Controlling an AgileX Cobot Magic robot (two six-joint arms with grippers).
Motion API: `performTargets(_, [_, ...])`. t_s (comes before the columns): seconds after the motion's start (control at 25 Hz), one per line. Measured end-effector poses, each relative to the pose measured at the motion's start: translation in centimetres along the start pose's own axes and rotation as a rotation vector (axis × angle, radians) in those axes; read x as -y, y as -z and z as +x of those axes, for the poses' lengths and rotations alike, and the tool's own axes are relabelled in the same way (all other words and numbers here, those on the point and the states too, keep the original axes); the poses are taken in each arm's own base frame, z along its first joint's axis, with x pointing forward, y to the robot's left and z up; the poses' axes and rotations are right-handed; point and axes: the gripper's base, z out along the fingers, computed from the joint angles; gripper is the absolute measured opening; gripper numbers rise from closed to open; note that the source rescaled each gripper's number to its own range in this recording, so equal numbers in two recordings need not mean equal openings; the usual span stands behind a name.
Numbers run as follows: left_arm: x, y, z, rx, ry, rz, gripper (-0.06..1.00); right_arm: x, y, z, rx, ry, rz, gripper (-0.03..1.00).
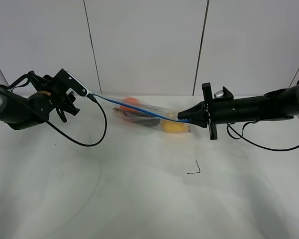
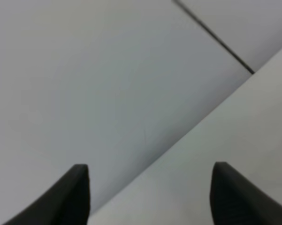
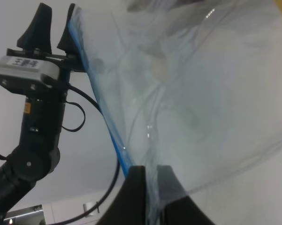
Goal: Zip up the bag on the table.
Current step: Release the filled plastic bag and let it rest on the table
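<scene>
The bag looks light, floppy, slippery; right pincer pinches its stiffer blue strip, left pincer gapes empty.

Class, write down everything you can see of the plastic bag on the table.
The bag is clear, crinkly plastic with a blue zipper strip stretched taut along its upper edge. Through it show an orange, a purple eggplant and a yellow fruit. It rests on the white table. The right claw pinches one strip end; the other reaches the open left claw.
</scene>
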Motion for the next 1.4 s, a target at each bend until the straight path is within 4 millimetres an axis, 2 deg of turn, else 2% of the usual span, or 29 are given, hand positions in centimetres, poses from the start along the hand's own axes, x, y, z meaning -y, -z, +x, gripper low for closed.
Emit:
performTargets(0.24, [-1.1, -0.3, 1.8, -0.104, 0.178, -0.033, 0.78, 0.0, 0.0, 0.0, -0.001, 0.0, 0.001, 0.0])
performTargets(0.4, [-1.6, -0.9, 3.1, -0.239, 0.359, 0.026, 0.79, 0.0, 0.0, 0.0, -0.001, 0.001, 0.002, 0.0])
performTargets(0.72, [-2.7, -1.7, 5.6, -0.508, 0.671, 0.341, 0.79, 0.0, 0.0, 0.0, -0.002, 0.001, 0.001, 0.0])
performTargets(0.96, [-2.0, -0.4, 5.3, -0.616, 0.795, 0.574, 0.8, 0.0, 0.0, 0.0, -0.002, 0.001, 0.001, 0.0])
performTargets(1.16, [-1.9, 0.2, 4.7, -0.698, 0.87, 0.66, 0.96, 0.0, 0.0, 0.0, -0.002, 0.001, 0.001, 0.0])
performTargets(1.28, [-2.3, 0.4, 4.3, -0.786, 0.884, 0.693, 0.99, 0.0, 0.0, 0.0, -0.002, 0.001, 0.0, 0.0])
performTargets(1.4, [-3.7, 0.1, 3.5, -0.874, 0.874, 0.682, 1.0, 0.0, 0.0, 0.0, -0.002, 0.001, 0.0, 0.0])
